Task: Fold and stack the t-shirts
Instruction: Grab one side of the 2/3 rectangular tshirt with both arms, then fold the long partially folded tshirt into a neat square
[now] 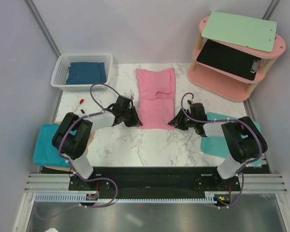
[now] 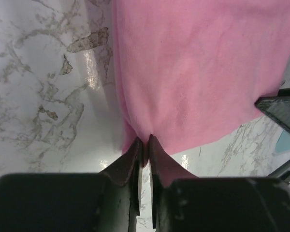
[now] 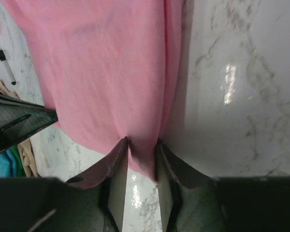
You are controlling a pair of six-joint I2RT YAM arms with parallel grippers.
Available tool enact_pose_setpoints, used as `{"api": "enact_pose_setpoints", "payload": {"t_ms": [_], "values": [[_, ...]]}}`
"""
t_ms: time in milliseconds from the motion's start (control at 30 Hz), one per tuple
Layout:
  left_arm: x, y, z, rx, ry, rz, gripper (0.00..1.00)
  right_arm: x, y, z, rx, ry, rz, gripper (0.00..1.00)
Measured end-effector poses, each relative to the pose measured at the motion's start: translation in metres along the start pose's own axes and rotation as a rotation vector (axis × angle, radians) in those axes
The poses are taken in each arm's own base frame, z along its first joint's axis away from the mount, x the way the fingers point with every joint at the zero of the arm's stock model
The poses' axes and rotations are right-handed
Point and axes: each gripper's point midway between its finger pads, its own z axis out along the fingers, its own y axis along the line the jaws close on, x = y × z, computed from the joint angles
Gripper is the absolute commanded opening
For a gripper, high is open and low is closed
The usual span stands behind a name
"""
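The pink t-shirt point(image 1: 155, 96) lies folded into a long strip on the marble table, also seen in the left wrist view point(image 2: 198, 72) and the right wrist view point(image 3: 101, 72). My left gripper point(image 1: 134, 120) is shut on its near left corner point(image 2: 146, 140). My right gripper point(image 1: 174, 122) grips its near right corner, with cloth bunched between the fingers point(image 3: 142, 142). The dark blue t-shirt point(image 1: 87, 72) lies in the white basket point(image 1: 63, 67). A teal t-shirt point(image 1: 48, 145) lies at the left edge.
A pink shelf point(image 1: 275, 48) holding a green and a black clipboard stands at the back right. A red-capped pen point(image 1: 80, 102) lies near the basket. A lighter teal board point(image 1: 217, 142) lies under my right arm.
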Motion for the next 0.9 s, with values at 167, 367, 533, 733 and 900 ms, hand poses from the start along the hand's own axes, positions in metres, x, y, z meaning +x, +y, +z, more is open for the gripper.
{"api": "enact_pose_setpoints", "payload": {"t_ms": [167, 367, 533, 733, 900], "values": [[0.012, -0.004, 0.004, 0.018, 0.029, 0.007, 0.02, 0.027, 0.007, 0.006, -0.009, 0.073, 0.024, 0.00], [0.042, -0.004, -0.016, 0.014, 0.057, 0.021, 0.02, 0.041, 0.013, -0.011, 0.008, 0.111, 0.015, 0.00], [0.061, -0.019, -0.057, 0.039, 0.045, 0.047, 0.02, 0.044, 0.032, -0.040, -0.018, 0.118, -0.022, 0.00], [0.066, -0.027, -0.096, 0.062, 0.027, 0.031, 0.02, 0.051, 0.061, -0.080, -0.096, 0.117, -0.064, 0.00], [0.050, -0.040, -0.109, 0.038, 0.013, 0.028, 0.02, 0.032, 0.080, -0.088, -0.098, 0.083, -0.093, 0.00]]}}
